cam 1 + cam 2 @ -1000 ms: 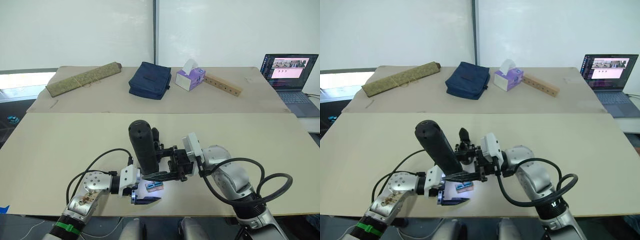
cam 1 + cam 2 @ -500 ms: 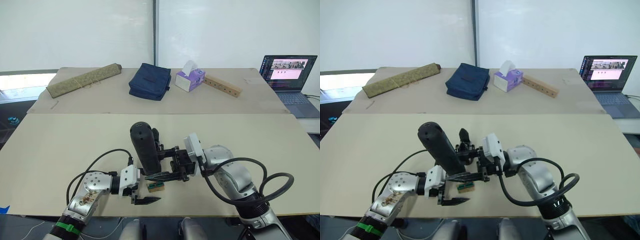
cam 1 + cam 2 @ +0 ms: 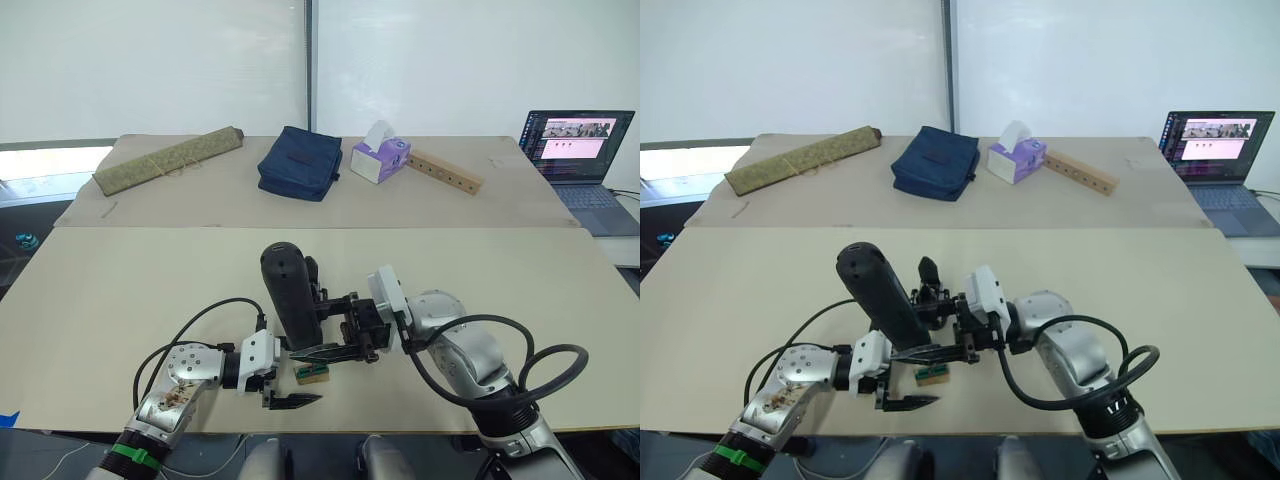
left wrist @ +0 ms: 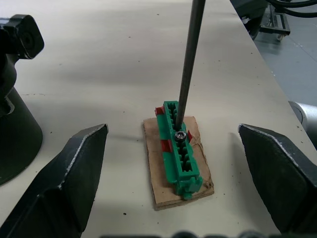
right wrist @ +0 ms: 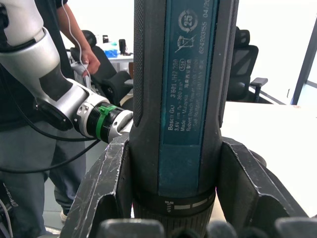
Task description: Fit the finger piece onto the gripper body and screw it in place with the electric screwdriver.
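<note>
My right gripper [image 5: 178, 191] is shut on the electric screwdriver [image 3: 290, 295], a thick dark handle held upright at the near middle of the table. Its thin metal bit [image 4: 188, 64] comes down onto a screw in a green-and-brown block [image 4: 179, 153]. My left gripper [image 3: 322, 374] is open, its black fingers [image 4: 64, 183] on either side of that block without touching it. The gripper body [image 3: 928, 275] is just beside the screwdriver, well above the table. The finger piece is hidden.
Along the far table lie a rolled mat [image 3: 168, 157], a blue bag [image 3: 298, 160], a tissue box [image 3: 380, 157] and a wooden bar with holes [image 3: 446, 170]. A laptop [image 3: 580, 140] is at the far right. A person [image 5: 74, 34] stands behind my left arm.
One second ago the block was lit bright by the screwdriver's light; now the light is off. The screwdriver and both grippers have hardly moved.
</note>
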{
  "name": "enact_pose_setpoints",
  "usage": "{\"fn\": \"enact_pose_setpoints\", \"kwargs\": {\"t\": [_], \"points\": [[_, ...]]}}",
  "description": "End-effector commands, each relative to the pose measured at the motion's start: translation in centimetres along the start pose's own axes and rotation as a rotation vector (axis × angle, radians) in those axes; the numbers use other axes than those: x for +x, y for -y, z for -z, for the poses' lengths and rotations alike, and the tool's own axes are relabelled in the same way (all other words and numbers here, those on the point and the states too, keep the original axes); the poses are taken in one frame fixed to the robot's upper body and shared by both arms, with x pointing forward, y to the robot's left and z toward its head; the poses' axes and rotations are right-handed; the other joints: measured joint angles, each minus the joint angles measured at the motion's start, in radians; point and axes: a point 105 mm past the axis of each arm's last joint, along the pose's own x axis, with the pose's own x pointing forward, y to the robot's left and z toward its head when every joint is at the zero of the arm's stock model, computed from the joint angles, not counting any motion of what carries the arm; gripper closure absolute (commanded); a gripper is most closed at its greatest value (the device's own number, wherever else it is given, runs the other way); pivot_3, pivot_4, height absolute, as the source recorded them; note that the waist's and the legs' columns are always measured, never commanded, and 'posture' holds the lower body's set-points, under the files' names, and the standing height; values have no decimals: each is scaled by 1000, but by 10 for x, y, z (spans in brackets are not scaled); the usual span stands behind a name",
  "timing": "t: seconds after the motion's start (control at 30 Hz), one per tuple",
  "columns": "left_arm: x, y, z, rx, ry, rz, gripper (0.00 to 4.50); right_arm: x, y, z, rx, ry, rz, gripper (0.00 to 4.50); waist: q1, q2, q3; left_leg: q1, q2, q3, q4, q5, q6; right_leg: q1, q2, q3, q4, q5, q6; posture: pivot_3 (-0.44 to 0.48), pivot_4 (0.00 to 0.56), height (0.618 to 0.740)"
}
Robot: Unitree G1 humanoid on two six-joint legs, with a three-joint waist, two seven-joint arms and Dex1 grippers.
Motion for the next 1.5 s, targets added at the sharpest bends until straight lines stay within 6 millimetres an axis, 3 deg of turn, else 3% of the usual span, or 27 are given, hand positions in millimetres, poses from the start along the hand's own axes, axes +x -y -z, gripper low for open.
{"fn": "enact_pose_setpoints", "kwargs": {"t": [0.03, 0.83, 1.5], "points": [[0, 5, 16, -54, -49, 4, 44, 1, -2, -20, -60, 50, -26, 2569, 0, 0, 0, 0, 0, 0, 0, 0, 0, 0, 0, 0, 0, 0, 0, 0, 150, 740], [-1, 5, 17, -54, -54, 4, 44, 4, -2, -28, -67, 95, -22, 2569, 0, 0, 0, 0, 0, 0, 0, 0, 0, 0, 0, 0, 0, 0, 0, 0, 150, 740], [0, 5, 17, -53, -55, 7, 44, 5, -2, -22, -44, 87, -24, 2569, 0, 0, 0, 0, 0, 0, 0, 0, 0, 0, 0, 0, -1, 0, 0, 0, 150, 740]]}}
